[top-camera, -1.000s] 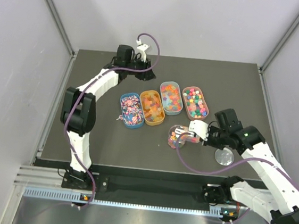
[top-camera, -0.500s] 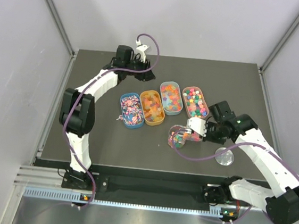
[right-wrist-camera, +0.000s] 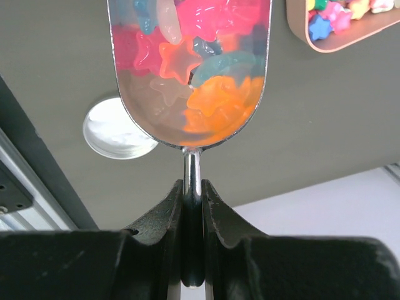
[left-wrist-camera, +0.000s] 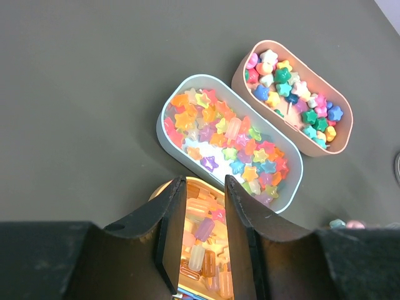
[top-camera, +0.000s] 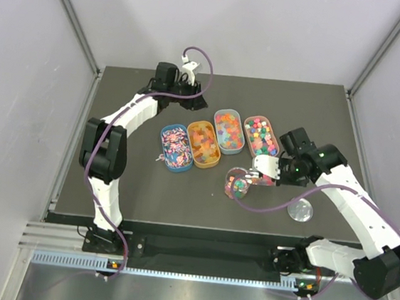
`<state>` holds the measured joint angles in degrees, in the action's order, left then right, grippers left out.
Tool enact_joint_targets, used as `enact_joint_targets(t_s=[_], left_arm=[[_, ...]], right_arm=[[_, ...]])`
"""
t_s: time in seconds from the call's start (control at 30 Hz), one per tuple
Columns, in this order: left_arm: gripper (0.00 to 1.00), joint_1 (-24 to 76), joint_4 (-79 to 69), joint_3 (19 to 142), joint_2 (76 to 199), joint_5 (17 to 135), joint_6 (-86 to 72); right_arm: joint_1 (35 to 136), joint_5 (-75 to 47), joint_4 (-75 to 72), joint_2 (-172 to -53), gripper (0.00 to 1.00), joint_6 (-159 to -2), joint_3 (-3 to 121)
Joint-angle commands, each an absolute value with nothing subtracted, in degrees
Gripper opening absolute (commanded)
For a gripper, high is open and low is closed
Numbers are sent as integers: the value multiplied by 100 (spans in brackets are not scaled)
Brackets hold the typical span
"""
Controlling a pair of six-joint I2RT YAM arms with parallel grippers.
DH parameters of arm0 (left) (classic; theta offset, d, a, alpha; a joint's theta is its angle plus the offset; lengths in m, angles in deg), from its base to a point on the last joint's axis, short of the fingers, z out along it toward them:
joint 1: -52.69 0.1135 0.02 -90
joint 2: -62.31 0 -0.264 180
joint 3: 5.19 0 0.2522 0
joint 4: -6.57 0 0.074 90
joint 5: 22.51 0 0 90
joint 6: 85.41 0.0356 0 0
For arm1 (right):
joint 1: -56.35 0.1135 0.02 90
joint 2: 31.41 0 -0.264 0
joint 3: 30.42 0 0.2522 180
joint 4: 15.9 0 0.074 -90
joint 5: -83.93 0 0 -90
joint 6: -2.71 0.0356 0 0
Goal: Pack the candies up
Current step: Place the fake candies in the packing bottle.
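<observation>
No readable text, label, brand, number or sign shows on the candies [left-wrist-camera: 228,140], trays [left-wrist-camera: 161,119] or scoop [right-wrist-camera: 192,167].

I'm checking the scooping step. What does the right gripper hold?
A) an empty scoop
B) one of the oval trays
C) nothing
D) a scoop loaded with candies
D: the right gripper is shut on the thin handle of the scoop, and the scoop's bowl is filled with pink, orange and blue candies.
</observation>
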<state>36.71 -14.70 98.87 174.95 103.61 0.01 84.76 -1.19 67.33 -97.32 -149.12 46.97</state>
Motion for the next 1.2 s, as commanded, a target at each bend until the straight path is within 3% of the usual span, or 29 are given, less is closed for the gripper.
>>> enact_joint_targets(t_s=[0.0,1.17], left_arm=[[36,3670,-1159,9857,17209,10432,-15],[36,3679,-1018,9796,17332,10502,-147]], right_arm=[[8553,104,6826,-9785,0,-15216,5075],[9564,975,7301,-10514,0,-14996,5708]])
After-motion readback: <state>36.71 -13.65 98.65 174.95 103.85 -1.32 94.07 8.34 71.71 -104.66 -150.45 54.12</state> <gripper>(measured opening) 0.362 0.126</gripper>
